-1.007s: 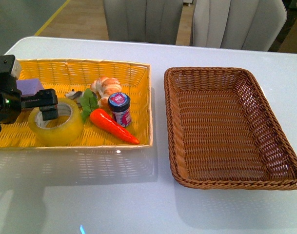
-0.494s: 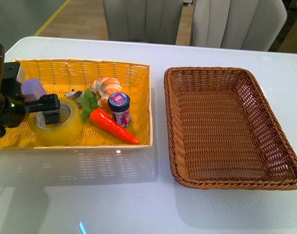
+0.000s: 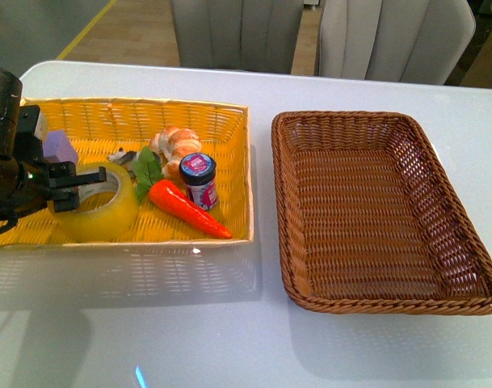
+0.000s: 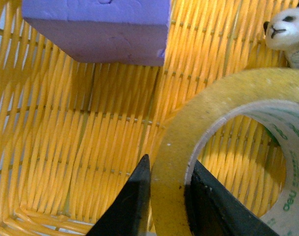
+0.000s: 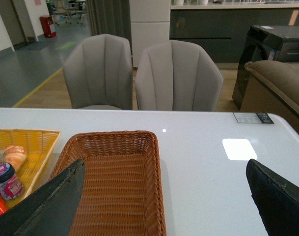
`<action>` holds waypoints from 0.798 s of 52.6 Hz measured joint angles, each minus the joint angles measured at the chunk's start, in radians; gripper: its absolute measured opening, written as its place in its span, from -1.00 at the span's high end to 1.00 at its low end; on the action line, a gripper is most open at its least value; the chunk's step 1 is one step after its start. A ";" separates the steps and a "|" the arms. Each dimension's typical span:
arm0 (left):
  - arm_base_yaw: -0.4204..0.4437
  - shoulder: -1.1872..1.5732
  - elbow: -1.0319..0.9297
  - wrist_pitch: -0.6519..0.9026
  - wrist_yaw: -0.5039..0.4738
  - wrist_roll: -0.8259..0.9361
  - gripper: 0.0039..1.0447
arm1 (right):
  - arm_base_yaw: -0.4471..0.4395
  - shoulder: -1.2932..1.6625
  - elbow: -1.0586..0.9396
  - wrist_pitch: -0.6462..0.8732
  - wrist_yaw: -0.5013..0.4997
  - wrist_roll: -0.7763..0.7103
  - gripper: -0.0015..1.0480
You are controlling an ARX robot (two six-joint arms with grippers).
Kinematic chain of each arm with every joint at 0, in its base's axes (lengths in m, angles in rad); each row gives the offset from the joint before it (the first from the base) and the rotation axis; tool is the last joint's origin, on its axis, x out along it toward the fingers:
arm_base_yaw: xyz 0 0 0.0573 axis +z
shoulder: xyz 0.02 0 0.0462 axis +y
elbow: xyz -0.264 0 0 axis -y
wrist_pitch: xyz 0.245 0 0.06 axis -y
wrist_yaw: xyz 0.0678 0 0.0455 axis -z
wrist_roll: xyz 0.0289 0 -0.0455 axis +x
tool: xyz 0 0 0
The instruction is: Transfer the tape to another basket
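Looking from the front, the left gripper (image 3: 77,187) sat low in the yellow basket (image 3: 149,103), astride the wall of the tape (image 3: 108,214). The roll lay flat on the weave near the carrot (image 3: 189,210), well apart from the brown wicker basket (image 3: 375,118) it was bound for. From the left wrist, one black finger (image 4: 132,206) stood outside the roll and the other inside its core, both pressed to the wall, apparently a pinch chosen because the hoop was too wide to span. From the right wrist, the right gripper (image 5: 164,164) hung spread wide over the table, holding nothing, probably parked clear.
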 joint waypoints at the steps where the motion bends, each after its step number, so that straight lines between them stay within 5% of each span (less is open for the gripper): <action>1: 0.000 -0.002 -0.001 0.000 -0.001 0.001 0.69 | 0.000 0.000 0.000 0.000 0.000 0.000 -0.83; 25: -0.027 -0.280 -0.034 -0.093 -0.029 -0.023 0.71 | 0.000 0.000 0.000 0.000 0.000 0.000 -0.83; 42: -0.187 -0.288 0.139 -0.201 0.014 -0.059 0.71 | 0.000 0.000 0.000 0.000 0.000 0.000 -0.83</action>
